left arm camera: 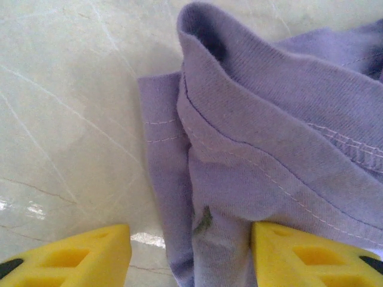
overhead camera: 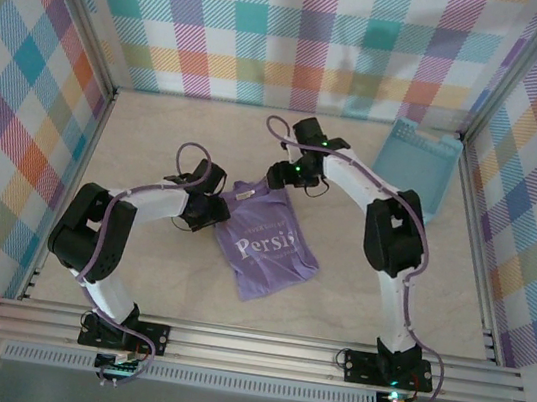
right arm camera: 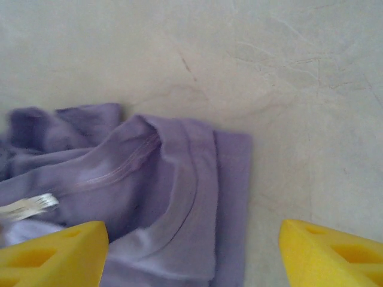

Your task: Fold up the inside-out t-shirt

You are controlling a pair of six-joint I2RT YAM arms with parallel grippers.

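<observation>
The beige table [overhead camera: 136,272] carries the t-shirt [overhead camera: 266,251] at centre, bunched at its far end. Left gripper [left arm camera: 190,248] and right gripper [right arm camera: 191,248] both stand apart over that end. Risk: pinching a single layer may drag the stack and skew the fold.

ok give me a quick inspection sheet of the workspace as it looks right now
surface: pale table, faint scratches
job's things: lavender t-shirt bunched mid-table, pale lettering facing up
clutter: light blue basket at the far right, apart from the t-shirt
hands: left hand open, fabric between its tips; right hand open over a t-shirt edge
cables: purple cables looped along both arms
surroundings: plaid walls, metal frame
</observation>
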